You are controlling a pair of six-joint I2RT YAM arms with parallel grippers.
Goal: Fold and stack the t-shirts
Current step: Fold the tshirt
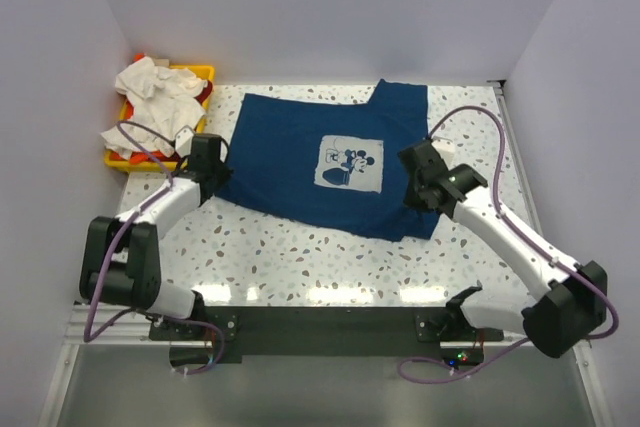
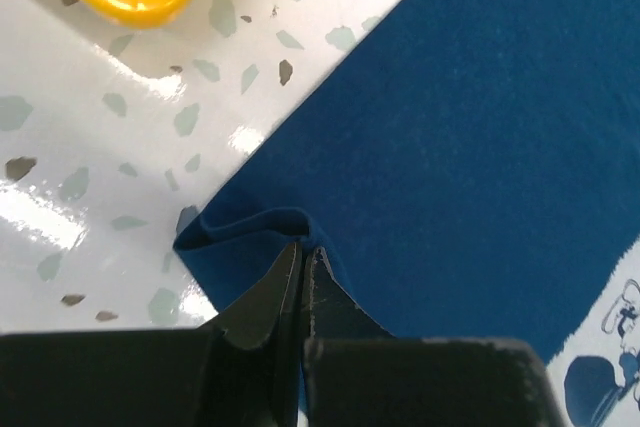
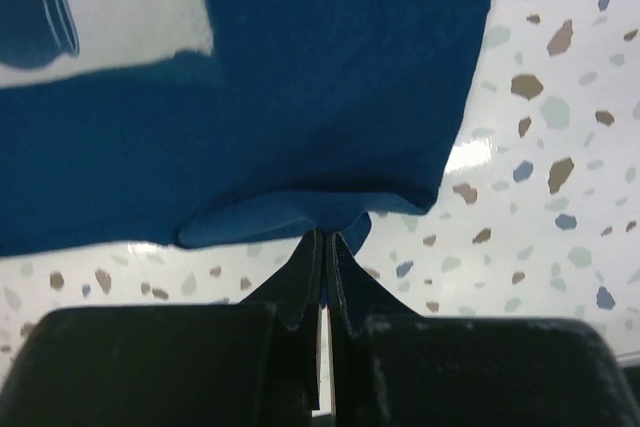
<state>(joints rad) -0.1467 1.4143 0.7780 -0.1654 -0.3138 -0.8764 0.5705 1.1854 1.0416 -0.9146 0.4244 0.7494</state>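
Note:
A dark navy t-shirt (image 1: 300, 147) with a pale square cartoon print (image 1: 350, 165) lies spread on the speckled table. My left gripper (image 1: 217, 173) is shut on a pinched fold at its left edge; the left wrist view shows the jaws (image 2: 303, 247) closed on the bunched navy t-shirt (image 2: 450, 127). At the lower right edge, my right gripper (image 1: 414, 194) is shut on the hem, its jaws (image 3: 325, 237) pinching a raised fold of the navy t-shirt (image 3: 330, 77). White t-shirts (image 1: 150, 87) and an orange-red one (image 1: 152, 55) are heaped in the yellow tray.
The yellow tray (image 1: 205, 73) sits at the back left, against the left wall, with white cloth spilling over its left rim; its corner (image 2: 150, 2) shows in the left wrist view. White walls enclose the table on three sides. Purple cables loop from both arms.

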